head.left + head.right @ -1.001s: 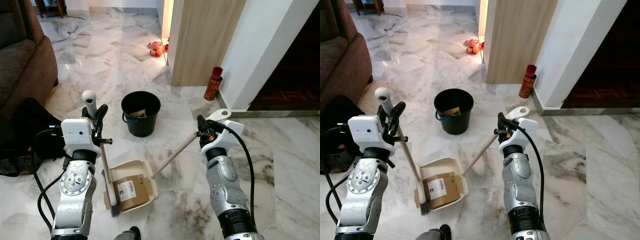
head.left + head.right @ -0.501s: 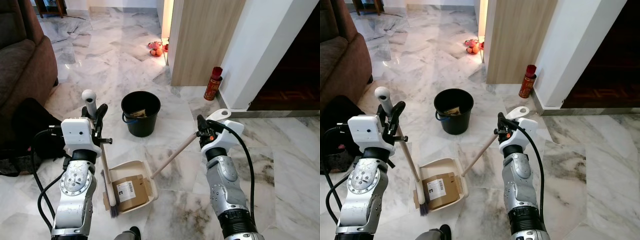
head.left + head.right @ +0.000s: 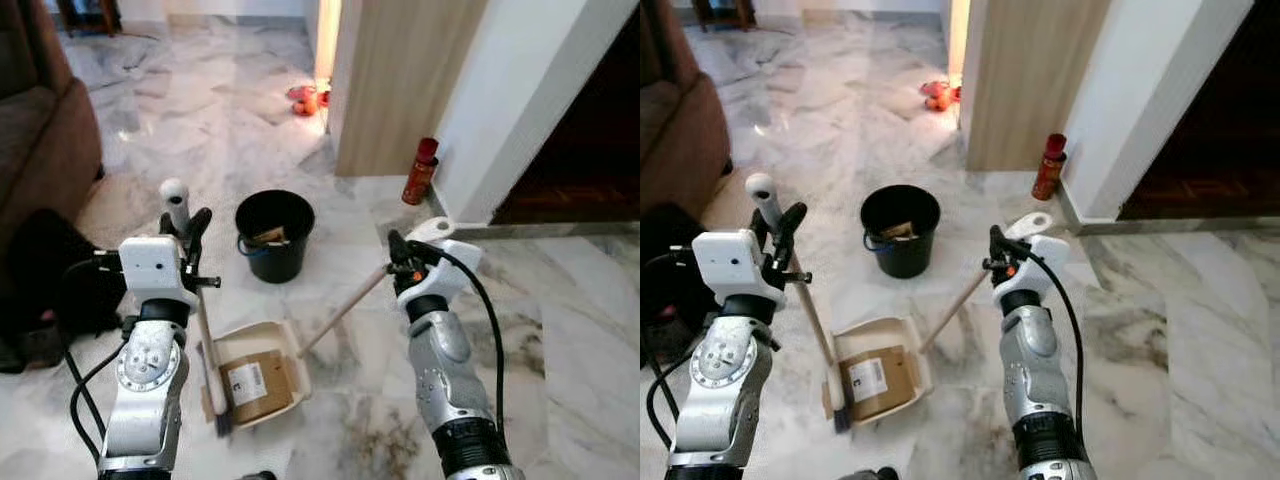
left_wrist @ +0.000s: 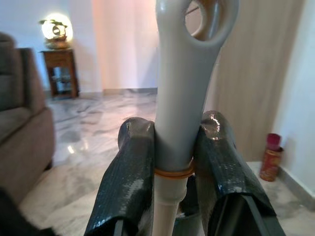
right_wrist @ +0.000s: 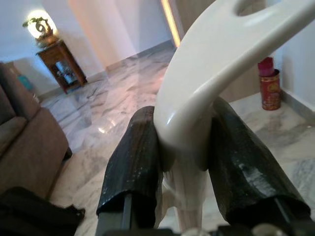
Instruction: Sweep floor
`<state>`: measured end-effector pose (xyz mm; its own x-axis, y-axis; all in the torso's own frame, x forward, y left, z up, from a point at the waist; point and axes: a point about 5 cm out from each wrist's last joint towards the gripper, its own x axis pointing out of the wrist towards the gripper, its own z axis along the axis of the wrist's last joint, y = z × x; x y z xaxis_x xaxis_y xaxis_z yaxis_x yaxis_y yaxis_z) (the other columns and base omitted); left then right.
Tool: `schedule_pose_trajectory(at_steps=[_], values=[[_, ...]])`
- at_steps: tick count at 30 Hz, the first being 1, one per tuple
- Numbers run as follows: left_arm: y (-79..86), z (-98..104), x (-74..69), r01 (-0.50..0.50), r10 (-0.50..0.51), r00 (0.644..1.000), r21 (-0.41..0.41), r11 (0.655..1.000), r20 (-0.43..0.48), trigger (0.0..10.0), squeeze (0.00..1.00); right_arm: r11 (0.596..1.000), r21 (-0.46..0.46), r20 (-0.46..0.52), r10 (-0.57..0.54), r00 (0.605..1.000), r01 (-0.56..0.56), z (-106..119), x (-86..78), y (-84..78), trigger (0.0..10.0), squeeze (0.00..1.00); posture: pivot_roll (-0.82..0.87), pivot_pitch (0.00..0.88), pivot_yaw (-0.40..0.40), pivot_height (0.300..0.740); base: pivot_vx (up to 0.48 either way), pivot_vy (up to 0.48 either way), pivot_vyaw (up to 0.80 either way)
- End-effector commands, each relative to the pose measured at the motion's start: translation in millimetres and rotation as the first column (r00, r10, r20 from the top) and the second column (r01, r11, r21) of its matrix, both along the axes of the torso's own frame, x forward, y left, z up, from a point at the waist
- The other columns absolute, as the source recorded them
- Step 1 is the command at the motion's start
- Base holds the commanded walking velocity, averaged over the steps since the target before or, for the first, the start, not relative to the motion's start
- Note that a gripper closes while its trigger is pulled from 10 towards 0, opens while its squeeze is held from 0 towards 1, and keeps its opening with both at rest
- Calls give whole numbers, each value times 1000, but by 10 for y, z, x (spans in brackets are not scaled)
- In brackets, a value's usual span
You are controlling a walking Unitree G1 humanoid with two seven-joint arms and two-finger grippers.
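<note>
Left gripper clamps the broom; right gripper clamps the dustpan handle; box inside.

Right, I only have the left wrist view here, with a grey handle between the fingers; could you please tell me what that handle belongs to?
Observer: It is the broom; the left claw grips it near the top.
Operator: Thanks. Where is its brush end?
Observer: On the floor, at the edge of the dustpan.
Operator: Is anything in the pan?
Observer: Yes, a cardboard box lies in it.
Operator: And who holds the pan?
Observer: The right claw holds its long handle.
</note>
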<state>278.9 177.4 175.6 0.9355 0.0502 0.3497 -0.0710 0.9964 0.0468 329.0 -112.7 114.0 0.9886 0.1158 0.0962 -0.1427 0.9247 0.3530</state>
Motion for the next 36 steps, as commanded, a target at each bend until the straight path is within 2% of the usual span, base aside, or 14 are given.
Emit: schedule_pose_trajectory(at_steps=[1,9,12,20,36], values=[[-75,52,-6,25,-25,999,-10,1000,31,10000,0,999,50,87,-5,996,1,203,29,-19,10000,0,185,97,-69,740,311,0,0],[-73,48,-6,25,-25,999,-9,1000,30,10000,0,999,49,89,1,996,-6,204,25,-9,10000,0,185,98,-70,740,311,0,0],[-77,47,-5,25,-25,999,-10,1000,30,10000,0,1000,21,106,10,994,-12,220,20,0,10000,0,185,98,-70,740,311,0,0],[-82,45,-3,25,-25,999,-11,1000,29,10000,0,1000,5,99,24,995,-25,210,16,16,10000,0,185,98,-73,740,313,0,662],[-80,41,1,24,-24,999,-8,1000,27,10000,0,1000,13,92,26,995,-27,199,15,21,10000,0,186,99,-74,740,312,0,0]])
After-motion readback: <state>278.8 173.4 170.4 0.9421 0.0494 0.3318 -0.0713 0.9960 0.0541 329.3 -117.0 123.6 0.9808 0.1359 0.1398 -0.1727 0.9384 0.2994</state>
